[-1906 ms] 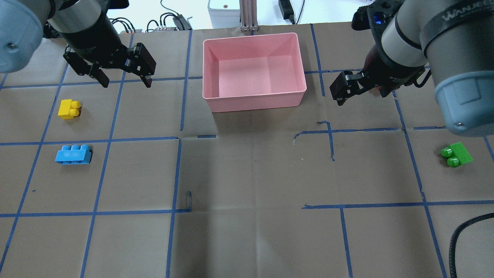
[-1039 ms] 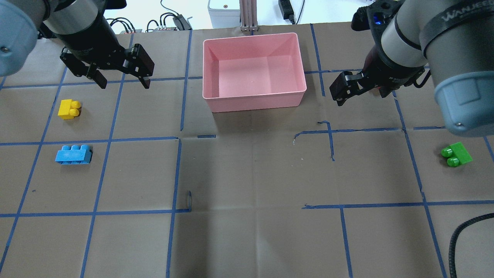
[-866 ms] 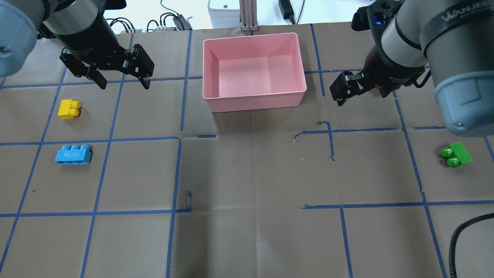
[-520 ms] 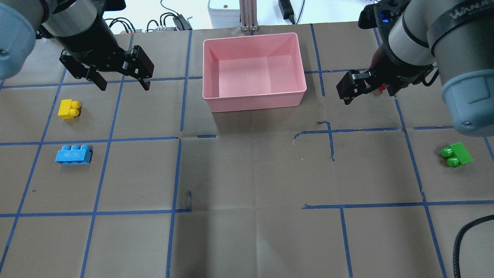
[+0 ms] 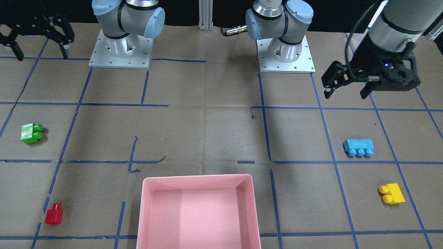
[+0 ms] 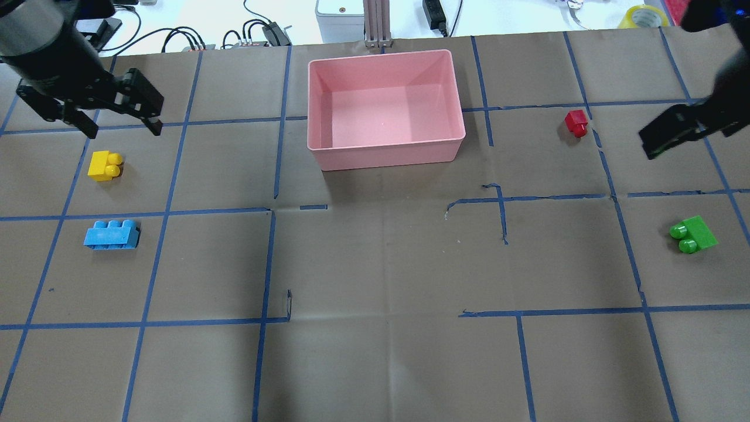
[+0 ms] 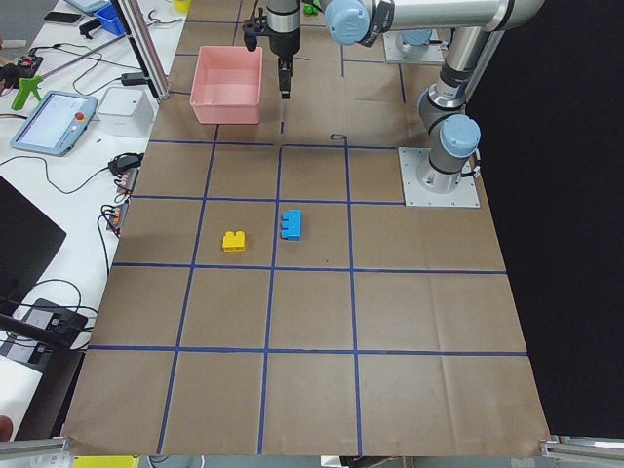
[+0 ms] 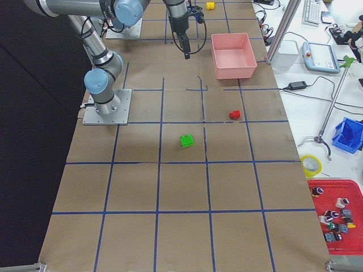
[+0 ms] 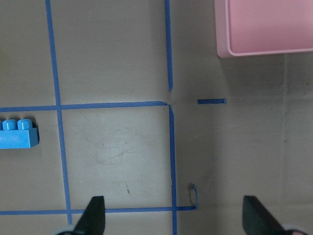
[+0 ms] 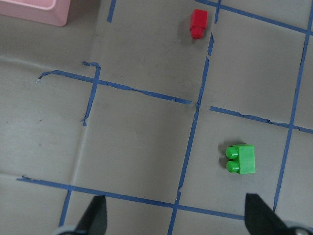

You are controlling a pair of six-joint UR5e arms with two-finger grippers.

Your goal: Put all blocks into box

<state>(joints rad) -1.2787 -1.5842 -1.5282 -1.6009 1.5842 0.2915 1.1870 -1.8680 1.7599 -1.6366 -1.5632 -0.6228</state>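
blocks point(image 6: 111, 234) all outside box point(image 6: 387, 155), scattered wide; left gripper point(image 6: 123, 130), right gripper point(image 5: 42, 57) both splayed, empty; risk: skidding side-lying block through off-centre pinch.

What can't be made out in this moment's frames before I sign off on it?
- Right gripper: dark against the dark top-left corner of the front-facing view. In the overhead view it is motion-blurred and its fingers smear together.
- Box: one end is cut off by the front-facing view's bottom edge, and the wrist views catch only corners.
- Blue block: cut off by the left wrist view's left edge.
- Yellow block: a speck in the exterior right view, too small to read its studs.
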